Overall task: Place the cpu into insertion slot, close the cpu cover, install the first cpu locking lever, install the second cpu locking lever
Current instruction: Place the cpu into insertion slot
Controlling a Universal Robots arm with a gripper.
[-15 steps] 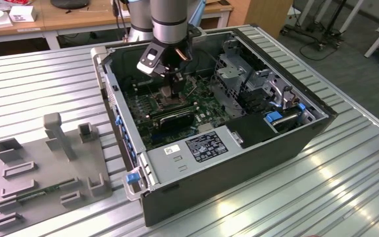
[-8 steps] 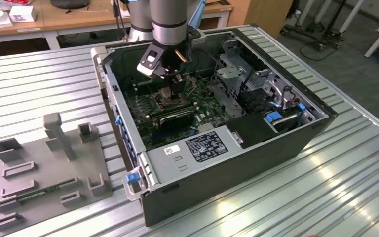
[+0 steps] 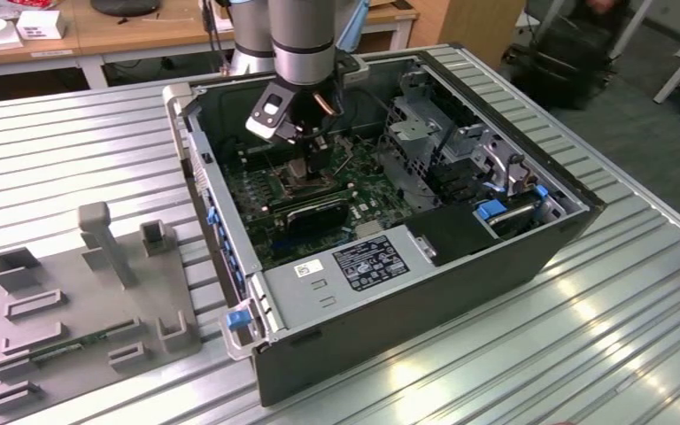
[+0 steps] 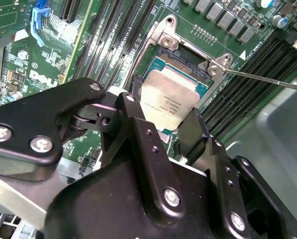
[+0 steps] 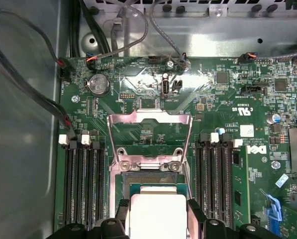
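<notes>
In the exterior view, the arm reaches down into an open case (image 3: 435, 336) that lies on the desk (image 3: 623, 301). The hand (image 3: 305, 168) hangs low over the green board (image 3: 258, 199). A grey tray (image 3: 81, 310) sits on the desk at the exterior view's left, well apart from the case.

In the second wrist view, the hand's two black fingers (image 4: 132, 113) press on two sides of the cpu (image 4: 168, 97). So the hand is about half open and has hold of it. The cpu is right over the slot (image 4: 184, 56) and hides part of it. We cannot tell if it sits all the way down. A thin lever (image 4: 267, 80) sticks out free beside the slot, not locked.

In the first wrist view, the cpu (image 5: 157, 216) is between the fingers, at the slot (image 5: 153, 177). The cover (image 5: 149, 118) stands open, just past the slot. We think the first step is almost done, and the cover and both levers are left to do. Long black memory slots (image 5: 83, 184) run on both sides of the slot. Cables (image 5: 39, 94) run along the case wall. We see nothing in the way of the cover.
</notes>
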